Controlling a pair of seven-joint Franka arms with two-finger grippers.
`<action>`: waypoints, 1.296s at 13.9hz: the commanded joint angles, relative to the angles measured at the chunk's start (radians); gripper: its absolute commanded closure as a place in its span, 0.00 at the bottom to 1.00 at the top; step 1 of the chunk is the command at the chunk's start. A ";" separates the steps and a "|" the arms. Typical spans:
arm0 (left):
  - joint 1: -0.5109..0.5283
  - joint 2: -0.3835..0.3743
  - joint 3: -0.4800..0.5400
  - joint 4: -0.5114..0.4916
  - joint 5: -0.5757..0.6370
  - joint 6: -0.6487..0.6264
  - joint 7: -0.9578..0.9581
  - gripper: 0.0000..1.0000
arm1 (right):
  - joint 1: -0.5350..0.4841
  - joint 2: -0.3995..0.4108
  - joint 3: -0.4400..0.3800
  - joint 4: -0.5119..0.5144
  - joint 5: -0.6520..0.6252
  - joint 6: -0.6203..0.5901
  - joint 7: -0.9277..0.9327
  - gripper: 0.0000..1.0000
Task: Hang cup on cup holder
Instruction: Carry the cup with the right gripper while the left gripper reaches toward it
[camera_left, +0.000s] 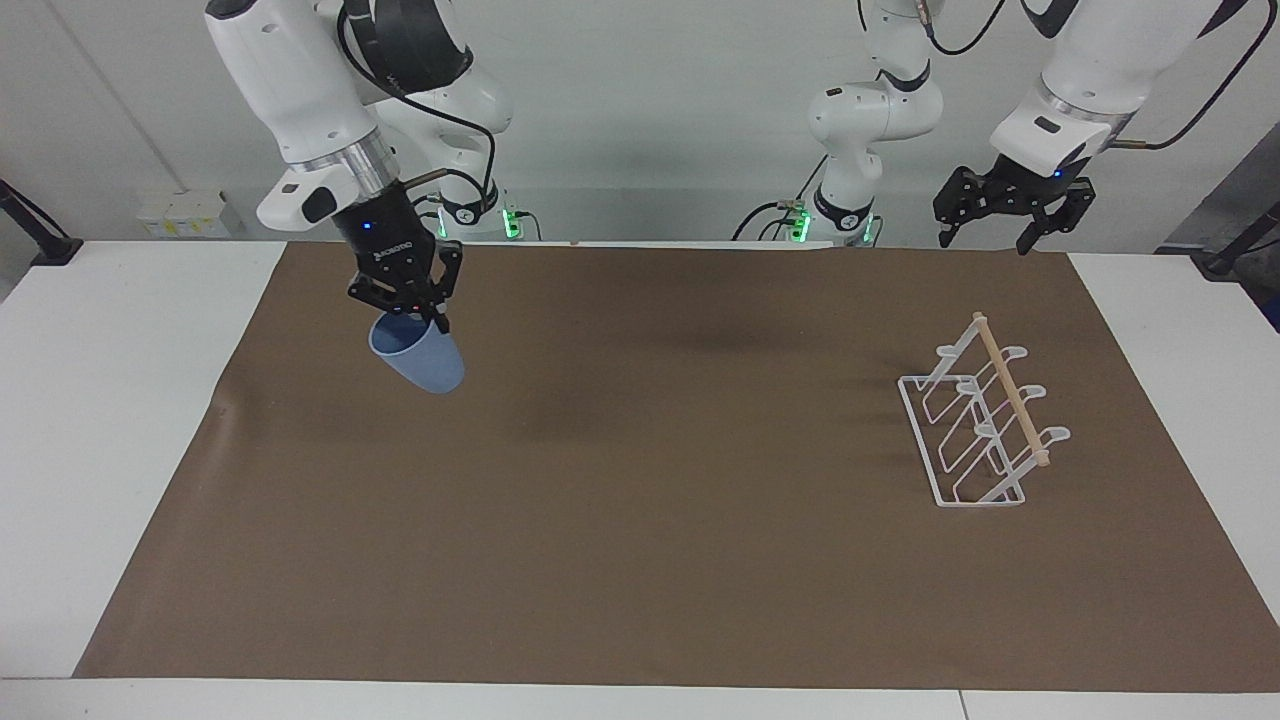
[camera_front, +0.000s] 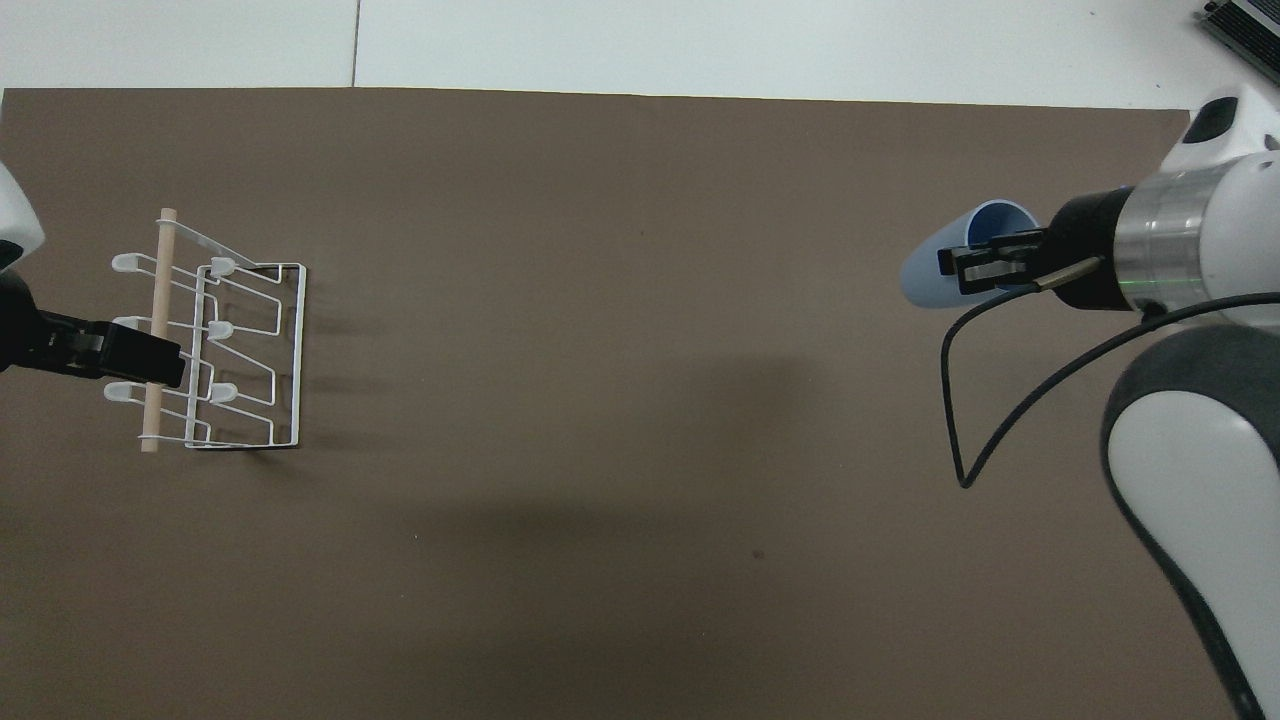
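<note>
We carry the blue cup (camera_left: 420, 362) toward the cup holder (camera_left: 985, 425).
Our right hand (camera_left: 413, 318) pinches its rim, up over the brown mat (camera_left: 640, 560). Our left hand (camera_left: 1010, 205) waits wide open. Next we bring it across and tip it onto a prong.

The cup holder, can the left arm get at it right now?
Probably yes. The left claw hangs open above the cup holder, with nothing between them. The right claw holds the cup over the right arm's end of the mat.
</note>
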 joint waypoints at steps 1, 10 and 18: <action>0.009 -0.019 0.000 -0.014 -0.010 -0.010 0.026 0.00 | 0.068 0.007 0.004 -0.002 0.021 0.019 0.051 1.00; 0.009 -0.025 0.000 -0.064 -0.275 0.154 0.574 0.00 | 0.301 0.044 0.023 -0.009 0.208 0.207 0.321 1.00; -0.054 -0.117 -0.009 -0.275 -0.422 0.344 1.049 0.00 | 0.481 0.137 0.023 0.011 0.448 0.525 0.732 1.00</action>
